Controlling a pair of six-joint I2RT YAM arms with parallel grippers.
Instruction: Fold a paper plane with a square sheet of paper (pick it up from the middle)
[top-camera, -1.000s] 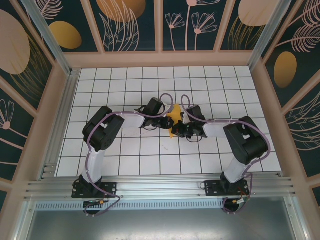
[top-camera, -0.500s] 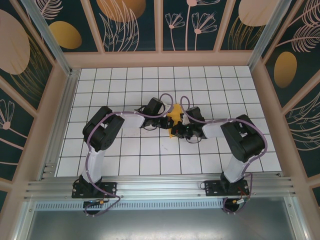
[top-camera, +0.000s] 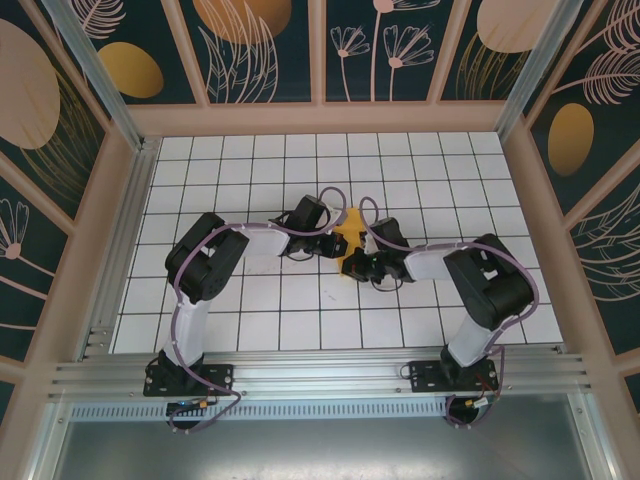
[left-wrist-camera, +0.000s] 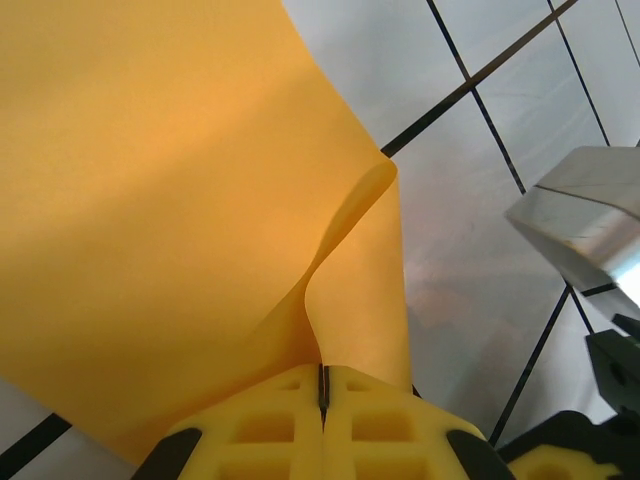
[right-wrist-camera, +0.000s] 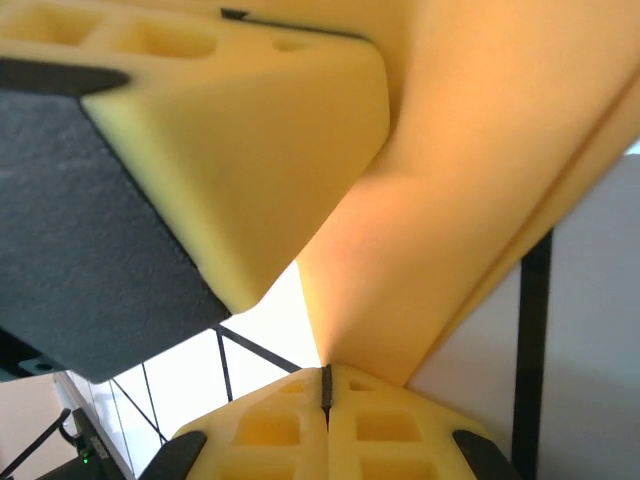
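1. Top view: the square sheet of paper (top-camera: 348, 233) is held over the bench (top-camera: 250, 160) between the left gripper (top-camera: 336, 243) and the right gripper (top-camera: 353, 266), which are set close together.
2. Left wrist view: a curled fold of the sheet is pinched at the tips of the left jaws, which are clenched on it. The rest is spread ahead of them and to their left.
3. Right wrist view: the sheet is grasped in the clenched right jaws and rises ahead of them. A yellow finger of the left gripper is seen just ahead and to the left, against the paper.
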